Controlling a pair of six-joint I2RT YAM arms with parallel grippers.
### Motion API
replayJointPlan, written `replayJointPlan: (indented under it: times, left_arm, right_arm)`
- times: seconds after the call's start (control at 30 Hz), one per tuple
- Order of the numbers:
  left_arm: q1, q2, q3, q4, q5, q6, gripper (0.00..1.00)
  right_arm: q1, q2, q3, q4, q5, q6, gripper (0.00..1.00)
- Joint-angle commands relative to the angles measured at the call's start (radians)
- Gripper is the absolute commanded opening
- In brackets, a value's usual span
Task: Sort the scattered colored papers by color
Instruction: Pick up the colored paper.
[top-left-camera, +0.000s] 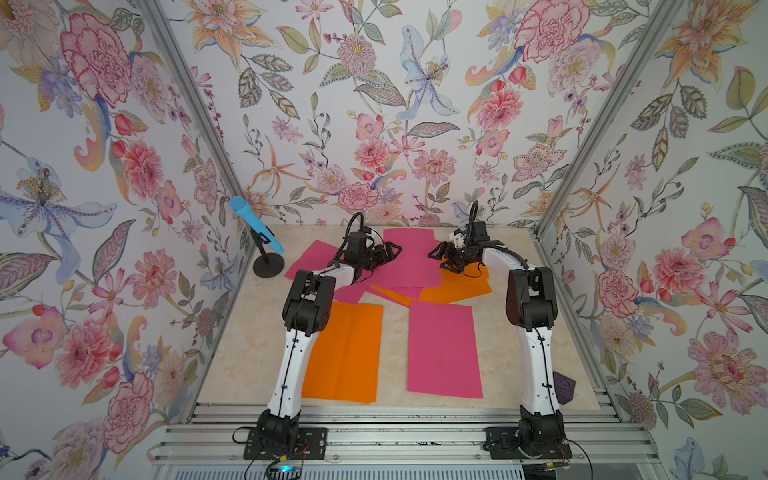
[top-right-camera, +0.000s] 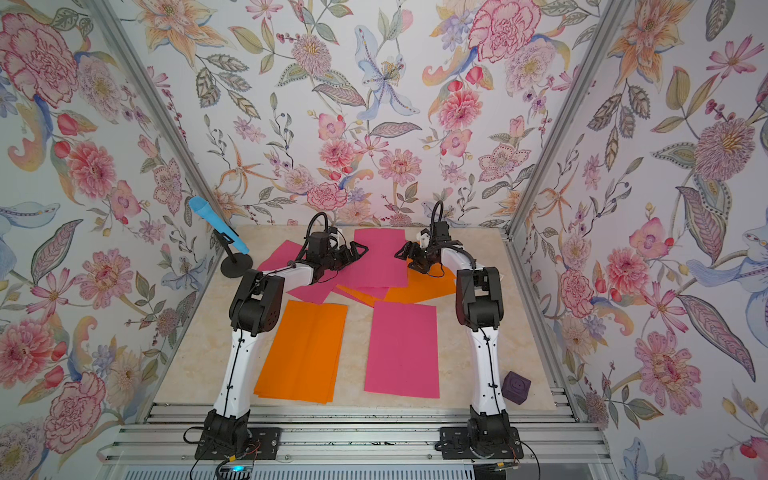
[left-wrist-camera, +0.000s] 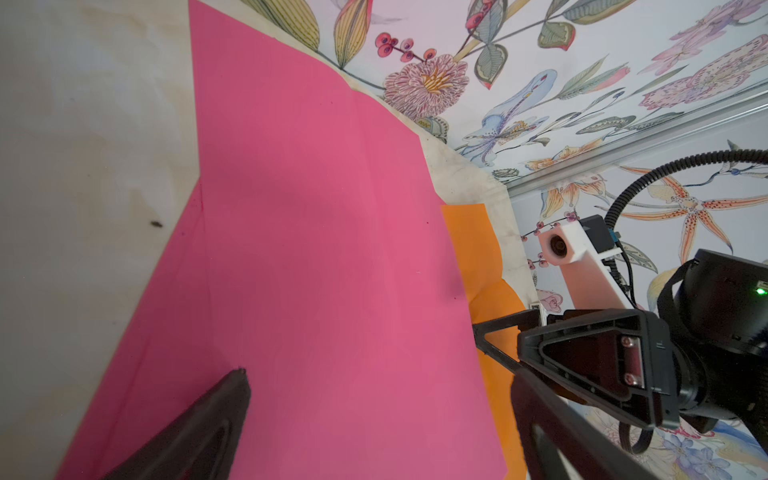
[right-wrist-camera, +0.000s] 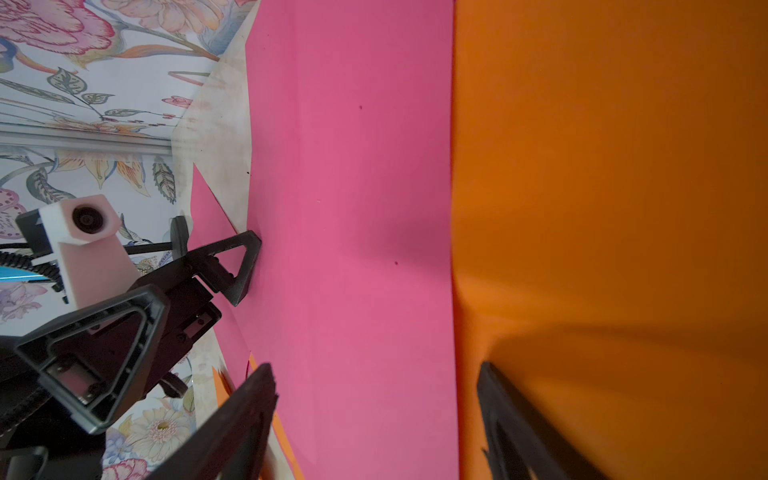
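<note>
Nearest the camera, in the lower middle of both top views, one orange sheet (top-left-camera: 345, 353) and one pink sheet (top-left-camera: 442, 349) lie flat on the desk (top-left-camera: 245, 357), side by side with a gap between them. Higher in the frame, a loose pile (top-left-camera: 415, 286) overlaps, with pink sheets (top-left-camera: 409, 259) lying over orange sheets (top-left-camera: 455, 289). The left gripper (top-left-camera: 392, 254) is low over the pile's pink paper with its jaws wide apart, holding nothing. The right gripper (top-left-camera: 444, 258) has its jaws apart and straddles the pink-orange edge. A purple cube (top-right-camera: 515, 387) stands at the lower right.
</note>
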Motion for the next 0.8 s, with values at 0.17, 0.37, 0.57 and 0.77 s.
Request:
replayJointPlan:
  times: [0.17,0.37,0.57,0.77]
  left_arm:
    - [-0.012,0.043,0.002,0.078,0.05,-0.062,1.0]
    - [-0.014,0.045,0.006,0.081,0.057,-0.063,1.0]
    - [-0.014,0.051,0.007,0.083,0.062,-0.066,1.0]
    - [-0.014,0.057,0.01,0.088,0.071,-0.071,1.0]
  right_arm:
    - [-0.003,0.05,-0.014,0.092,-0.117,0.087,0.71]
    - [-0.006,0.036,-0.046,0.198,-0.169,0.159,0.58]
    - [-0.018,0.025,-0.1,0.374,-0.226,0.278,0.36]
    - [-0.015,0.047,-0.071,0.331,-0.229,0.268,0.29]
